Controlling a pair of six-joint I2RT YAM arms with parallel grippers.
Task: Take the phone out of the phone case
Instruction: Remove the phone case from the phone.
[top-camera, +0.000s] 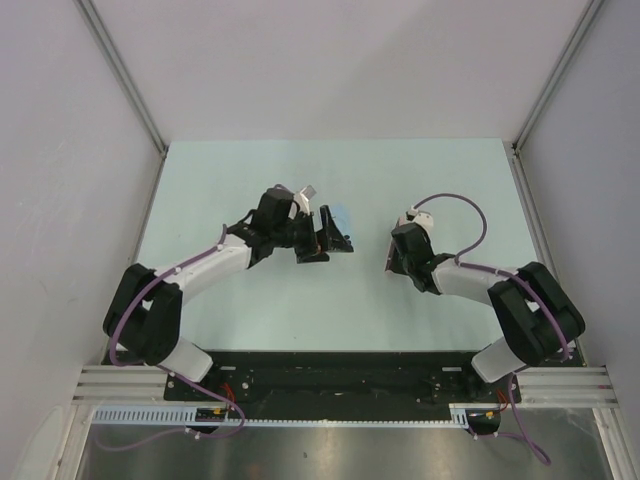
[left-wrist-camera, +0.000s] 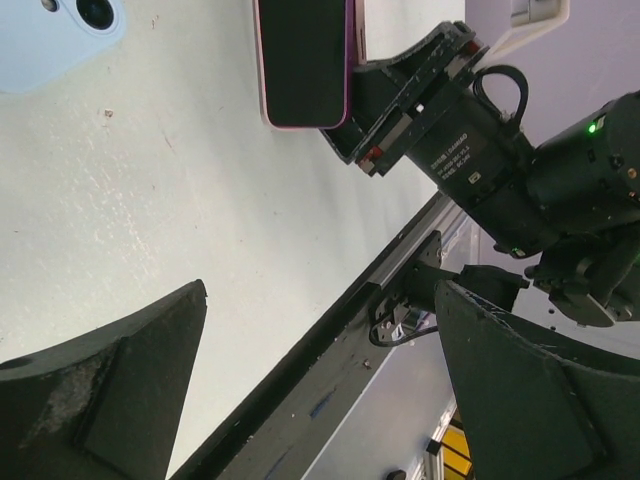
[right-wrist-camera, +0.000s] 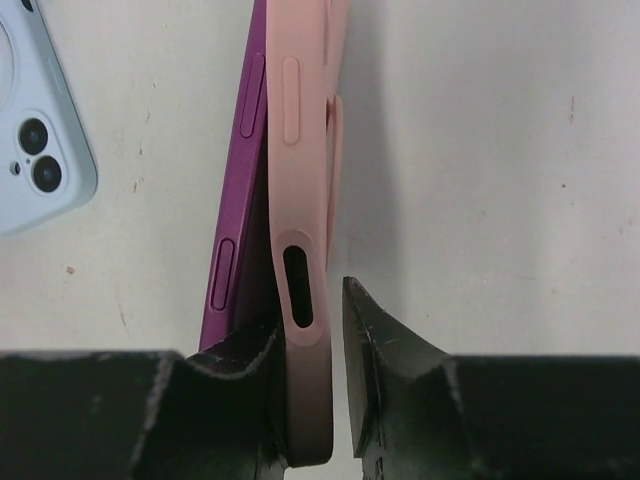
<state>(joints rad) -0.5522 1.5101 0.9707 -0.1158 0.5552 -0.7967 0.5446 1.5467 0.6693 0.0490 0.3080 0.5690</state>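
A purple phone (right-wrist-camera: 238, 170) sits in a pink case (right-wrist-camera: 300, 150), standing on its long edge. At the near end the phone is parted from the case by a dark gap; at the far end they meet. My right gripper (right-wrist-camera: 310, 310) is shut on that near end: the left finger (right-wrist-camera: 230, 390) presses against it and the right finger (right-wrist-camera: 385, 370) stands a sliver off the case's back. In the top view that gripper (top-camera: 397, 262) is right of centre. My left gripper (top-camera: 322, 243) is open and empty; its wrist view shows the phone's dark screen (left-wrist-camera: 305, 60).
A light blue phone back (right-wrist-camera: 35, 150) with two camera lenses lies flat on the pale table, left of the pink case. It shows by my left gripper in the top view (top-camera: 338, 216). The black base rail (top-camera: 330, 375) runs along the near edge.
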